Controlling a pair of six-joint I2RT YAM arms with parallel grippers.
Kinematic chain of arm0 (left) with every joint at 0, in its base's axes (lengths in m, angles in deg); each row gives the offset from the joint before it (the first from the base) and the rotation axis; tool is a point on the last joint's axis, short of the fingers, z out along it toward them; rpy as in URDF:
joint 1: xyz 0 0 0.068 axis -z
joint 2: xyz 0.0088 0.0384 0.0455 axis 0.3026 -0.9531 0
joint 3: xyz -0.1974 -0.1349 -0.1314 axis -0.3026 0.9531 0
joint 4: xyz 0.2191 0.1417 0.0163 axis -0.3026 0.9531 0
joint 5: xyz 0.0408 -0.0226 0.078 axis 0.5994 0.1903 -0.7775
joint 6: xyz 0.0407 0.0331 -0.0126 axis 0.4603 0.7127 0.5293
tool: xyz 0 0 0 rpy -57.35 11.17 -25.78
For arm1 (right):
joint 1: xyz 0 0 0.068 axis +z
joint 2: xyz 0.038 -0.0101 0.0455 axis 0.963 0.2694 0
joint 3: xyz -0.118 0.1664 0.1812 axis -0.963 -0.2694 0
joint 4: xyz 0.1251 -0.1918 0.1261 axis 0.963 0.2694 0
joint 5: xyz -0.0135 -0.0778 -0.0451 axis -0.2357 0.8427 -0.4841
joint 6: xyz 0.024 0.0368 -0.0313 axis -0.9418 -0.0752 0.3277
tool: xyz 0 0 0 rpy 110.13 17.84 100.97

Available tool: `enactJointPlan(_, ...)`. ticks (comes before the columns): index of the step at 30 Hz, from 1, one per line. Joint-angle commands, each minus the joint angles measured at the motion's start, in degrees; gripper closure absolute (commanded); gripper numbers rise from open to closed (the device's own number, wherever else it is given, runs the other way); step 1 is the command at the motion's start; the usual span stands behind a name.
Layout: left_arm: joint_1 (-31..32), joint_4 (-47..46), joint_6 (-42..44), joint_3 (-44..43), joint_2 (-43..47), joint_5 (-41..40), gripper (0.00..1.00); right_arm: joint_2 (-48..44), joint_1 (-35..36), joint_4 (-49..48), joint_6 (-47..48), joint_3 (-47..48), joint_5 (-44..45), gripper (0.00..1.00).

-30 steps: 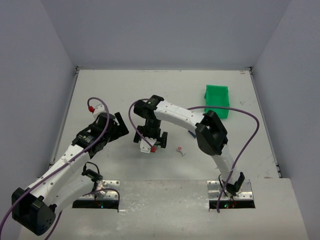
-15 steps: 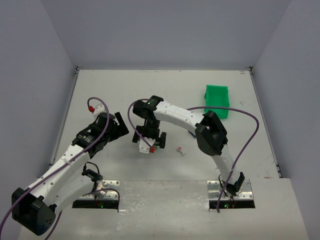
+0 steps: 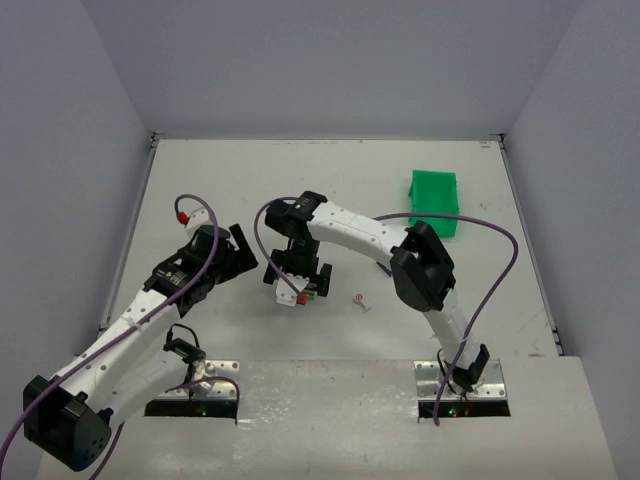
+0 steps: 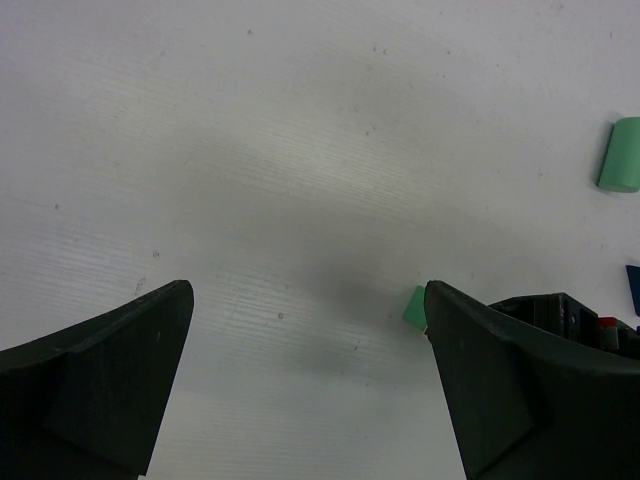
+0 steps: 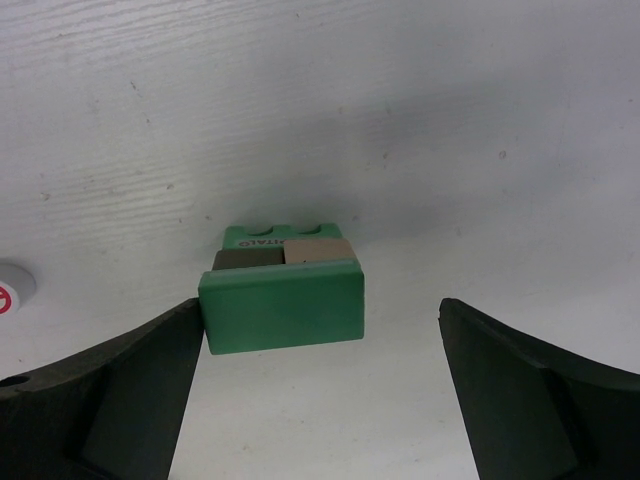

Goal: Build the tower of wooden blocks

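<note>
We've got right claw (image 5: 320,306) released, straddling the tower (image 5: 280,312) toward the near edge of the surface (image 3: 350,180) — likely to square it; left claw (image 4: 307,292) released, empty — parked clear.

block stack (image 5: 281,300): the top green face covers most of what's under it.
same stack, top view: right gripper (image 3: 300,287) sits over it; you can't count blocks there.
dark block (image 5: 247,259): you only get a strip; shape and colour unclear.
tan block (image 5: 318,251): strip only.
bottom green piece (image 5: 280,235): raised lettering, too blurred to read.
round white-and-red item (image 5: 10,285): cut by left edge; too small in top view to identify.
light green piece (image 4: 622,153): cut by right edge.
dark blue piece (image 4: 633,284): corner only, at right edge.
small green block (image 4: 414,306): half behind a left gripper (image 4: 307,292) finger.
black body (image 4: 575,318): behind the same finger, runs off the edge; you can't tell what it is.
</note>
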Motion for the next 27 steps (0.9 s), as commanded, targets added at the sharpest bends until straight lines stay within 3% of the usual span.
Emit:
enactJointPlan(1, 0.67, -1.74, 0.22, -1.47, 1.47, 0.02, 0.00, -3.81, 0.38, 1.81, 0.19, -0.24, -0.38, 0.01)
enactJointPlan(12, 0.66, -4.98, -0.87, -0.06, 2.17, -1.50, 0.00, -10.79, 0.56, 0.94, -4.14, -8.37, -1.62, 0.01)
enactJointPlan(17, 0.61, -10.40, -0.44, -1.58, 0.59, -1.64, 0.00, -17.71, 0.65, -7.07, -11.51, -14.15, -4.75, 0.01)
enactJointPlan(23, 0.58, -16.47, 1.38, -5.49, -2.57, -1.03, 0.00, -23.78, 0.56, -18.62, -33.06, -17.36, -6.30, 0.01)
enactJointPlan(27, 0.58, -21.28, 3.34, -5.73, -2.63, 0.44, 0.00, -28.66, 0.35, -36.01, -56.27, -23.62, -2.08, 0.01)
